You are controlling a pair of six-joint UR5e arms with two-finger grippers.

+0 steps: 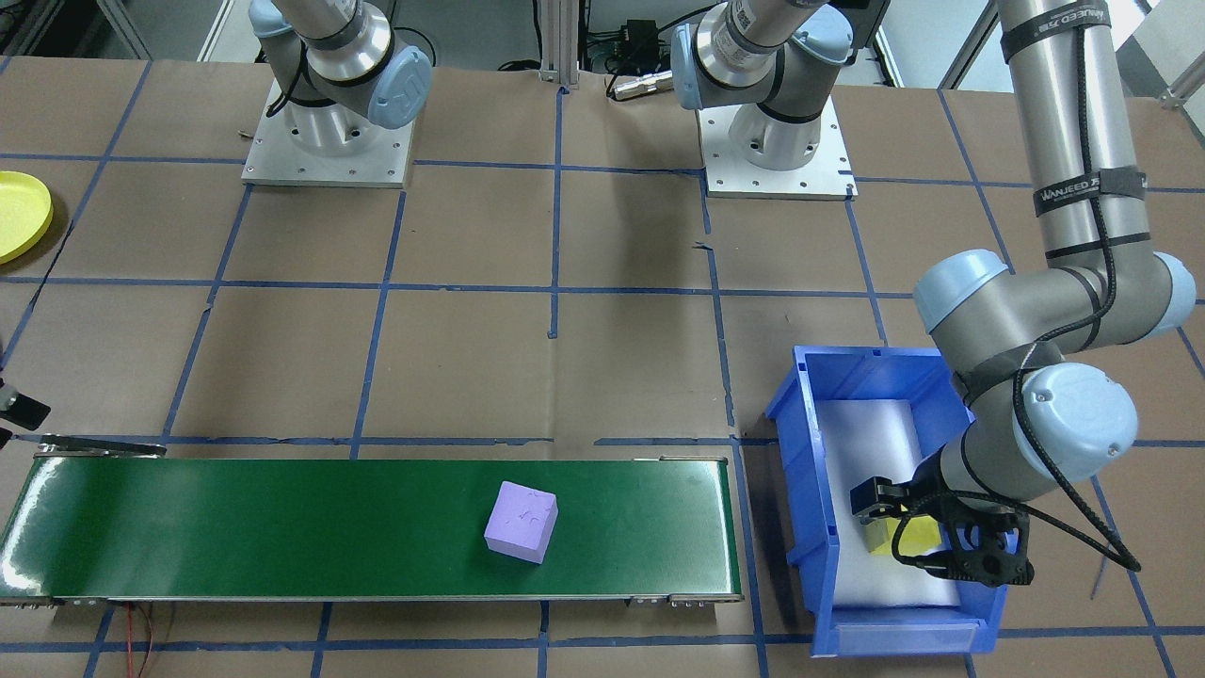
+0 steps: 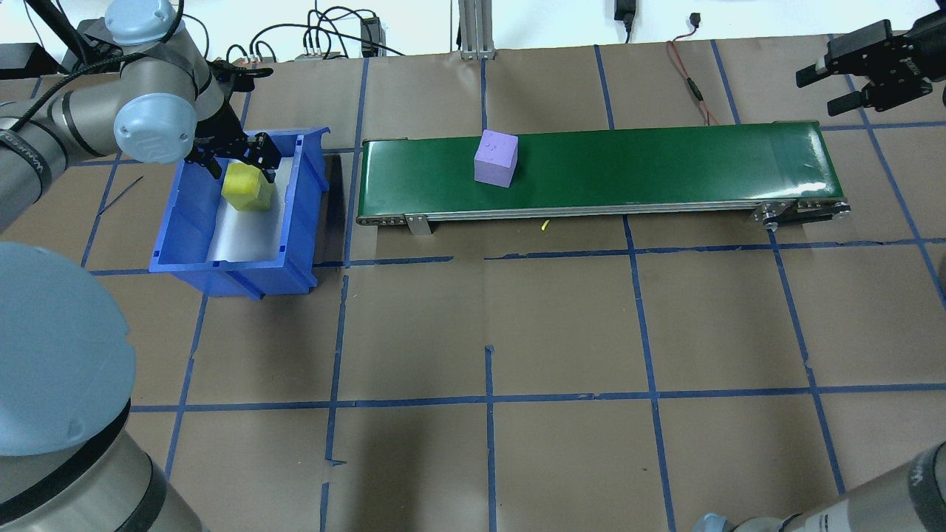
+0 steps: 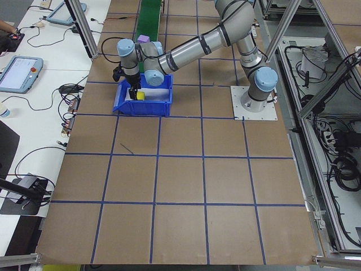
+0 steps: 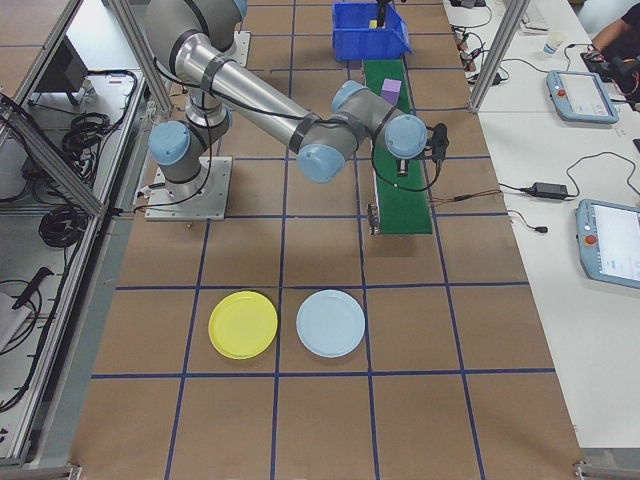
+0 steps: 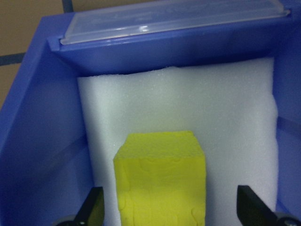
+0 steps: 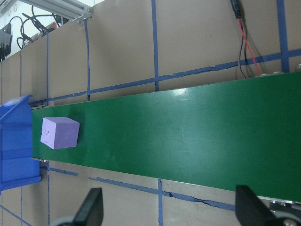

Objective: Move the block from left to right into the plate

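I keep my left fingers (image 5: pixel 169 212) apart around the yellow block (image 5: pixel 160 181) at 6 o'clock, then squeeze its middle gently.

Purple foam block (image 2: pixel 496 157) resting flat on green belt, well left of right gripper (image 2: pixel 865 68), yellow round plate (image 4: pixel 243 324) upright, empty, far from it
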